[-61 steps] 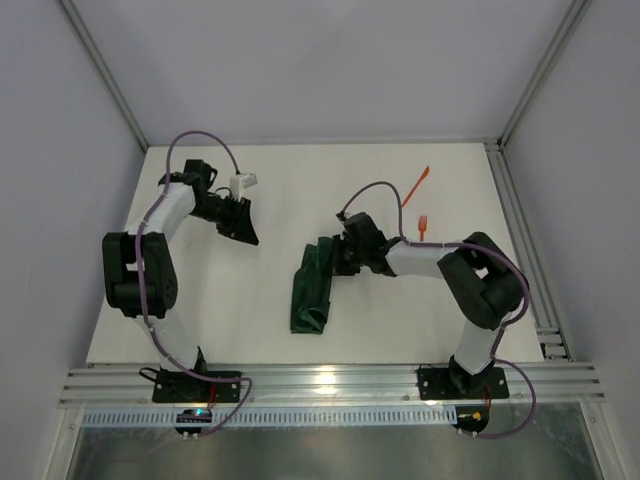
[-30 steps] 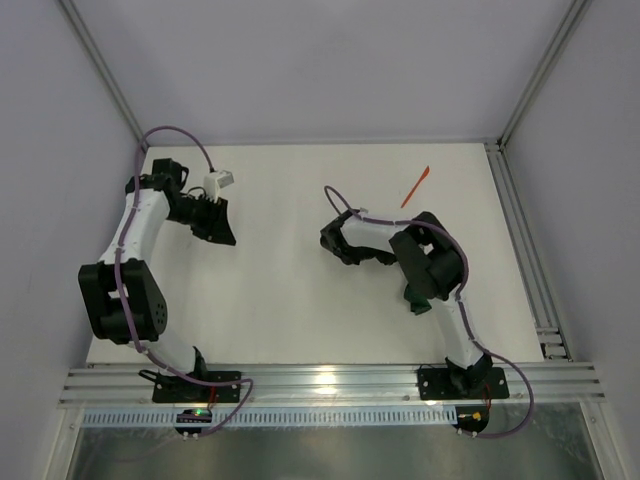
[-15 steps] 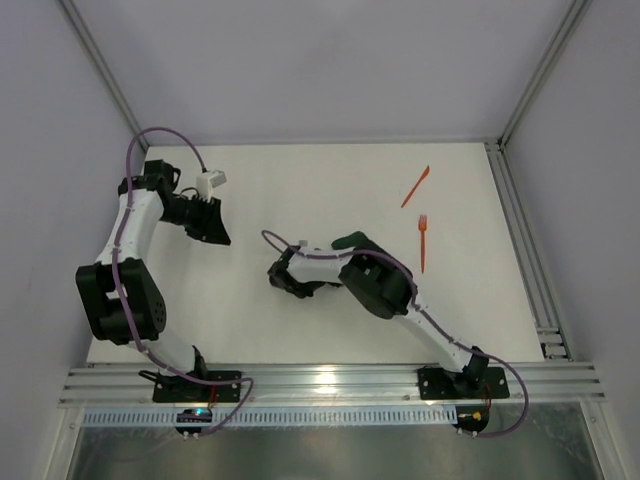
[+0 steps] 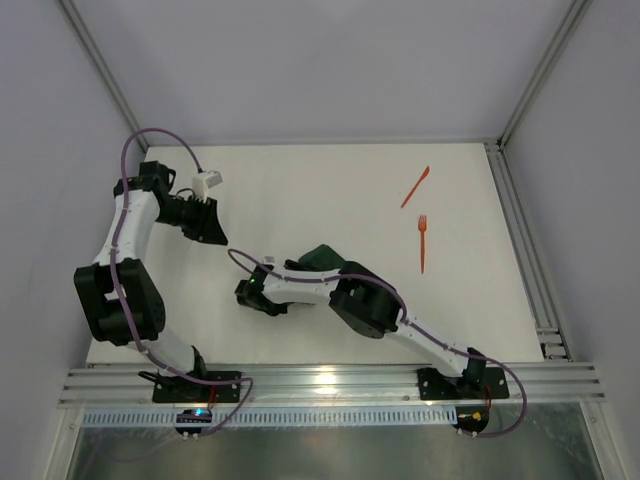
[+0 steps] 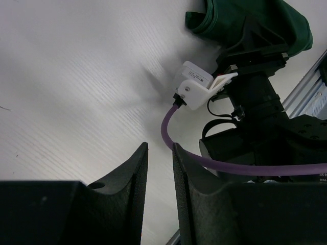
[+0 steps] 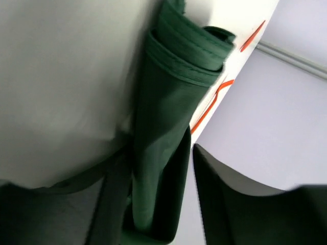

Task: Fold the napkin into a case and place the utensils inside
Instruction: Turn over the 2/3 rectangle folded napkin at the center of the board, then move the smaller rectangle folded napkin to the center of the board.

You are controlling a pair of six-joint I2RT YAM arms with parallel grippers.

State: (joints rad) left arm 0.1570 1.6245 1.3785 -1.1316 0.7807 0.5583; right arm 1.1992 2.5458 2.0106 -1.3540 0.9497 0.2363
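Top external view is showing a white table sitting inside a pale grey enclosure, with aluminium rails running along its near edge and down its right side. Well to the right of the napkin, the orange fork and orange knife are lying apart on the bare tabletop, the knife beyond the fork.

The right arm is reaching low across the table from its base at the near rail, its elbow bulking just beside the napkin and its forearm stretching leftward past it. The right gripper is lying left of the visible cloth (only a small dark green patch is peeking out behind the arm from above). Its wrist camera is showing the rolled, layered napkin lying between the two fingers; the jaws are standing apart around it, and whether they are pressing on the cloth cannot be told.

The left arm is bending up and back, far left of the napkin, with the left gripper hanging above bare table, its fingers nearly together around a narrow gap, holding nothing.
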